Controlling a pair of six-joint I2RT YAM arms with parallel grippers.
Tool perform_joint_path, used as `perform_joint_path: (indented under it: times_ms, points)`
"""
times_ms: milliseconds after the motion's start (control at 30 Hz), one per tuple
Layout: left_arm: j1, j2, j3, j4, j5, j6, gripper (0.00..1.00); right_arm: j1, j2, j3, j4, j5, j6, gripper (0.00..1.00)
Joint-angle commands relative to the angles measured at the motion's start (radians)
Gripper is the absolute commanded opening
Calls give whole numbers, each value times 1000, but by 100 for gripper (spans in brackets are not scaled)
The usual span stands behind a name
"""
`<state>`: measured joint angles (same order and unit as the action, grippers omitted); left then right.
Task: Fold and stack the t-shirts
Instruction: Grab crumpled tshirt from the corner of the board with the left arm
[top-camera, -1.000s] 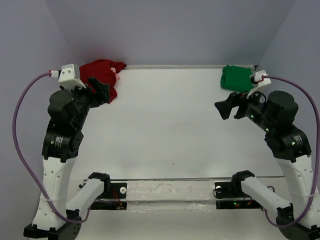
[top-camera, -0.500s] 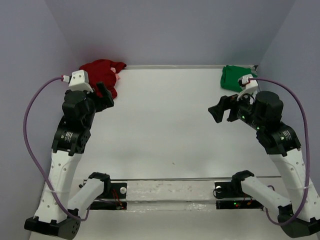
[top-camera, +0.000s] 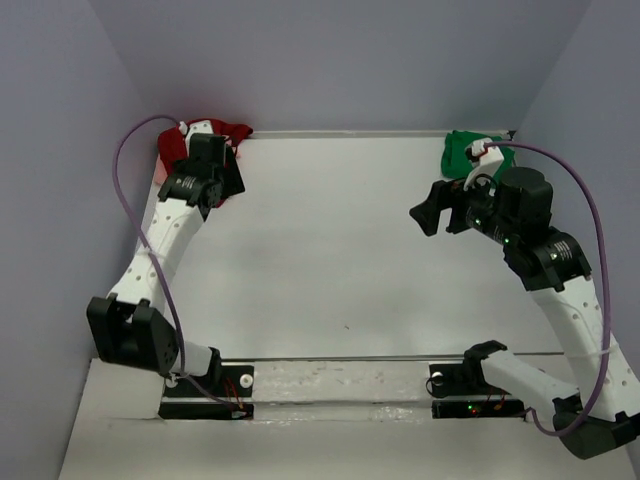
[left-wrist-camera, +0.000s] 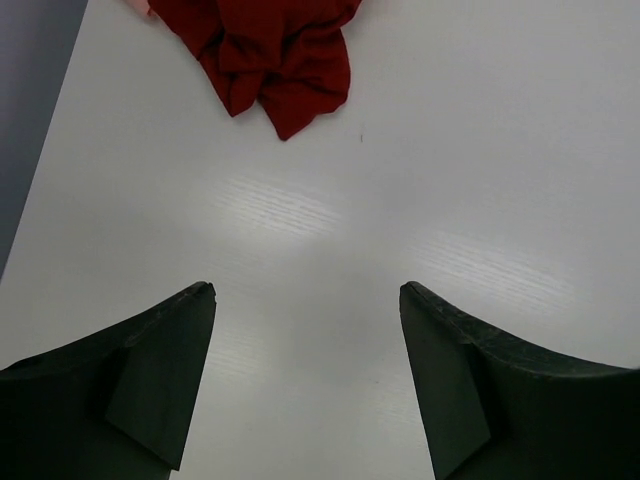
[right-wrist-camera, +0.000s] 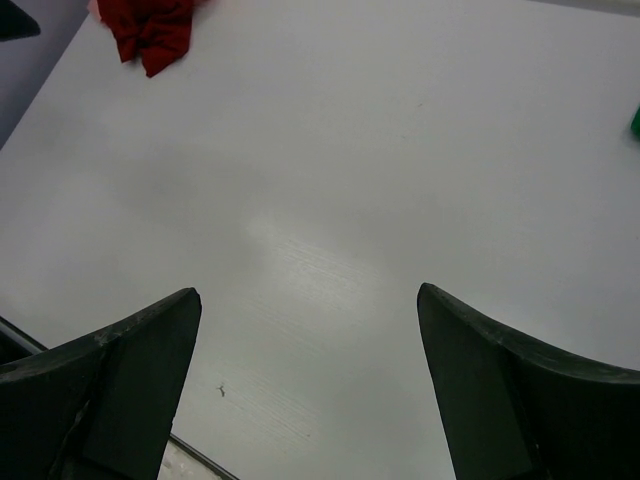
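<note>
While nothing is folded yet, the step in hand looks like the first pick: reaching for a shirt to bring it onto open table.

At the far left corner the red shirt (left-wrist-camera: 270, 60) lies crumpled in a heap against the wall. The left gripper (left-wrist-camera: 305, 288) hangs just short of it, jaws spread wide and empty, bare table (top-camera: 330, 250) under them; the wrist view shows the heap ahead of the fingertips, not between them. The pink shirt is not clearly in view; it may lie under or behind the red one.

Mid-table is bare. To the right, the right gripper (right-wrist-camera: 307, 290) hovers above it, jaws also wide apart and holding nothing, pointed back toward the centre. The green shirt (top-camera: 458, 150) sits bunched in the far right corner, behind that arm's wrist.

Next, I judge, the left gripper must move forward and down over the nearest red fold, close on it, and drag the shirt to the centre for spreading.
</note>
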<state>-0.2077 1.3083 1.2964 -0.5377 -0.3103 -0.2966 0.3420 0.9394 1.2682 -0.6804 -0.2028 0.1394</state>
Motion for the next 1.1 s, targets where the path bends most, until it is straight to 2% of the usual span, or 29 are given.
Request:
perform_joint_path:
  times_ms: [0, 133, 200, 267, 367, 467, 700, 800, 900, 1067]
  points:
    - [-1, 150, 217, -62, -131, -29, 84, 12, 1, 45, 35, -9, 9, 94]
    - [51, 415, 369, -79, -174, -32, 81, 22, -14, 37, 30, -1, 6, 94]
    - [79, 475, 398, -59, -139, -26, 79, 22, -20, 34, 31, 5, 3, 94]
    - [128, 570, 464, -73, -106, -35, 73, 22, -22, 33, 27, 6, -1, 94]
    - [158, 660, 553, -99, -119, -32, 72, 22, -16, 34, 24, 9, 0, 94]
    - [241, 788, 682, -171, -90, -39, 71, 22, -7, 36, 25, -6, -1, 94]
    - [284, 874, 794, -196, -33, -15, 72, 22, 16, 33, 38, -29, 8, 94]
    - [287, 888, 796, -185, -7, -9, 72, 22, 25, 34, 38, -32, 6, 94]
    - [287, 876, 782, -173, 22, -3, 72, 22, 30, 30, 41, -30, 6, 95]
    - [292, 799, 670, -79, 151, 19, 75, 22, 47, 28, 47, -44, 12, 94]
